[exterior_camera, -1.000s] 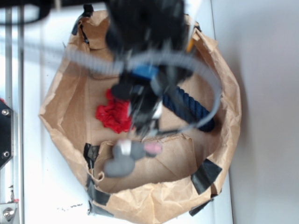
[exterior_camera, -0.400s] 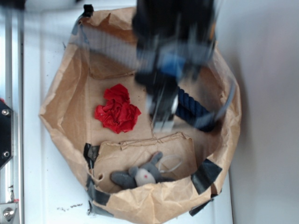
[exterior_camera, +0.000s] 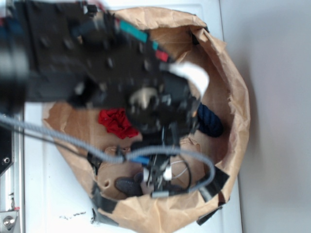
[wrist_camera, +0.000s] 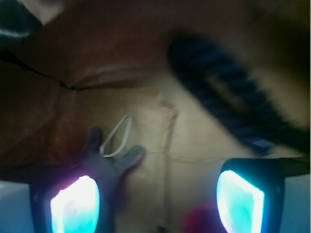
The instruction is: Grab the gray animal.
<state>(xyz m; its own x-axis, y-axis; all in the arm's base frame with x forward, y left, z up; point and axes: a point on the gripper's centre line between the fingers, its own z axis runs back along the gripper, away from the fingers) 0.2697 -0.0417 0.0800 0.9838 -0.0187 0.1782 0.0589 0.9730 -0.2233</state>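
Gray animal (wrist_camera: pixel 104 165) lay on the paper floor near the front edge of the brown paper bag (exterior_camera: pixel 233 82), its thin tail looped beside it. My gripper (wrist_camera: pixel 158 204) hung just above with jaws spread wide, the left pad over the toy's body, the right well clear. I judged this the approach step. Next, I needed to shift left to center, descend, then close. The dark blue rope (wrist_camera: pixel 228 92) lay apart.

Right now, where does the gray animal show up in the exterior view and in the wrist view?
Exterior: the gray animal lies low in the paper bag, near its bottom wall, mostly hidden behind the gripper.
Wrist: lower left, gray limbs and thin white tail loop beside the left glowing fingertip.
Shared landmark: the dark blue rope, upper right in the wrist view.
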